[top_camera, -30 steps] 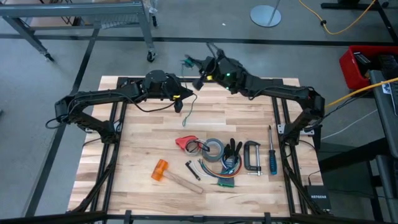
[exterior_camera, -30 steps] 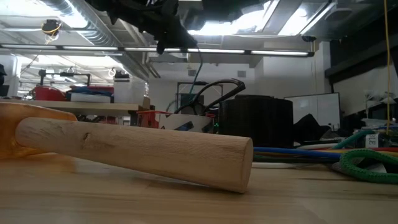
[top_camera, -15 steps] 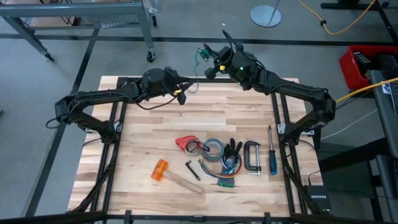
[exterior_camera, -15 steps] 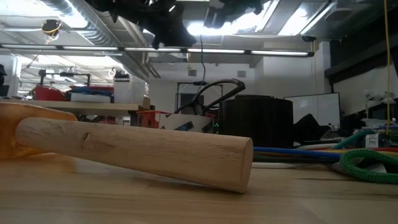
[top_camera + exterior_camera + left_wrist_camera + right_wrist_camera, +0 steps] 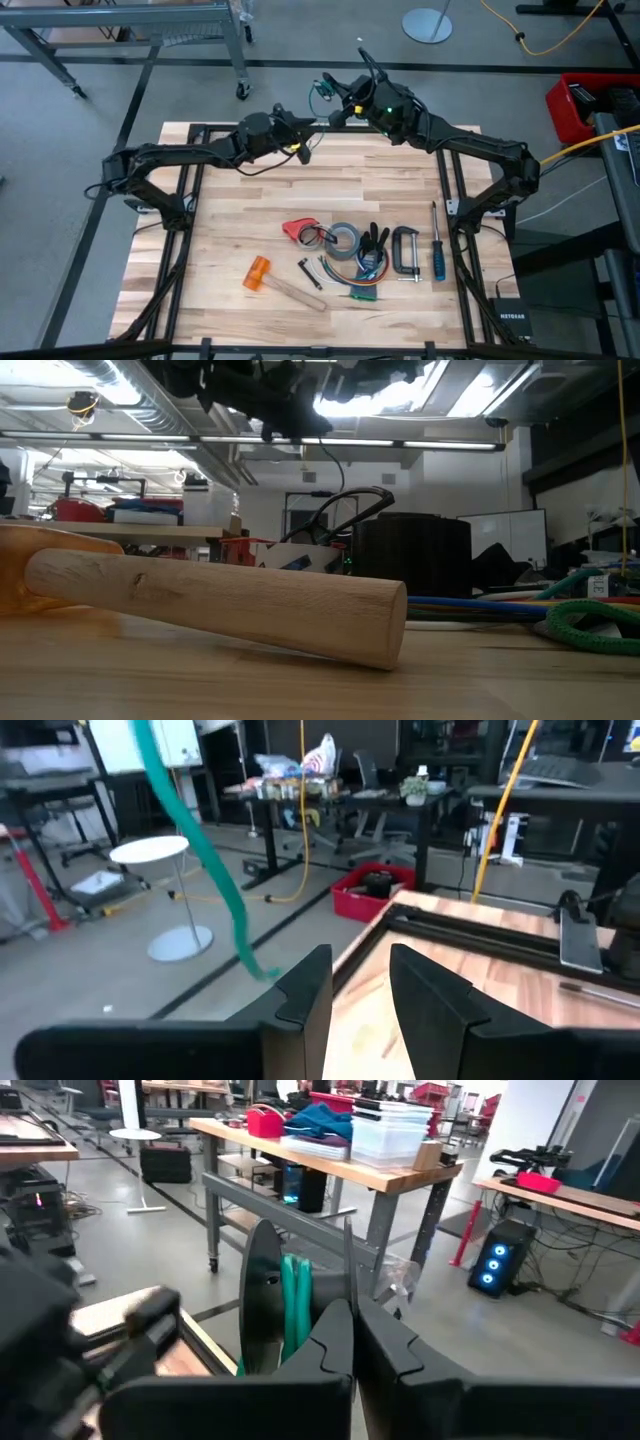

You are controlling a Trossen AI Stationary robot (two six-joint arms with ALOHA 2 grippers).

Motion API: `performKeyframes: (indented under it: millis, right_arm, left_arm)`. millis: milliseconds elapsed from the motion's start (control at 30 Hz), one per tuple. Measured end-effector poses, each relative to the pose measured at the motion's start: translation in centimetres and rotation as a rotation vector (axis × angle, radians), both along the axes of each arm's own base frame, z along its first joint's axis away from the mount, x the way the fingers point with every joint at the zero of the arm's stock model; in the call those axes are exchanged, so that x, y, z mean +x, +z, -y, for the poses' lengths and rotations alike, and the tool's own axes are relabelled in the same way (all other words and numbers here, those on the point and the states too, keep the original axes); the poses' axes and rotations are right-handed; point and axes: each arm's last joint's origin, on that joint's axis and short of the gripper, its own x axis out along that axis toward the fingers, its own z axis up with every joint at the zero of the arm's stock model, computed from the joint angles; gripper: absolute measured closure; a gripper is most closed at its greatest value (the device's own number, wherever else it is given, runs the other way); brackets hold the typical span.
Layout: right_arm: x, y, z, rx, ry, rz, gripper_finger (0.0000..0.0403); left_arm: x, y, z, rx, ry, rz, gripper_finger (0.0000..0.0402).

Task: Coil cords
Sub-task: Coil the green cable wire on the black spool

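Note:
The cord shows teal-green in both wrist views. It hangs in a slack curve past my left gripper (image 5: pixel 215 870), and several turns of it sit beside a dark round piece behind my right fingers (image 5: pixel 295 1305). My right gripper (image 5: pixel 330 108) (image 5: pixel 352 1330) is shut, raised over the table's far edge. My left gripper (image 5: pixel 302 150) (image 5: pixel 360 990) is open just to its left, with nothing in the gap. The cord's lower end (image 5: pixel 268 972) passes behind the outer side of one left finger. In the low view a thin dark strand (image 5: pixel 330 458) hangs under the arms. My right gripper is shut with the green turns of the cord (image 5: pixel 297 1330) right behind its closed fingers. The fingers themselves hide the place of contact. The cord is lifted clear of the table and hangs slack below. My left gripper: I cannot tell whether the finger's outer side touches the cord.
Tools lie in the table's near half: a hammer (image 5: pixel 275 282) (image 5: pixel 210 605), a red piece (image 5: pixel 297 229), a tape roll (image 5: pixel 345 240), a clamp (image 5: pixel 405 250), a screwdriver (image 5: pixel 437 250) and multi-coloured wires (image 5: pixel 360 288). Bare wood (image 5: pixel 380 185) lies under the arms.
My right gripper has gone up and toward the table's far right with the cord. The cord's free end, which hung down to the wood, is lifted clear. My left gripper has then gone toward the table's far edge.

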Motion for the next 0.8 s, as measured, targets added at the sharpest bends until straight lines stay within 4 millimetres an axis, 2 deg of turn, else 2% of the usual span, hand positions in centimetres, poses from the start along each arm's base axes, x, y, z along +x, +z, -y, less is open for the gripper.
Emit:
performKeyframes:
  millis: [233,400,800]
  right_arm:
    - [0.0,0.0,0.0,-0.008,0.005,-0.006,0.0402]
    - [0.0,0.2,0.0,-0.027,0.007,-0.002,0.0402]
    - [0.1,0.2,0.0,-0.029,0.009,0.0,0.0402]
  left_arm:
    - [0.7,-1.7,-0.6,-0.038,0.112,-0.028,0.0306]
    - [0.6,-1.6,-0.7,-0.018,0.222,-0.024,0.0306]
    - [0.6,-0.6,-0.8,0.03,0.232,0.068,0.0306]
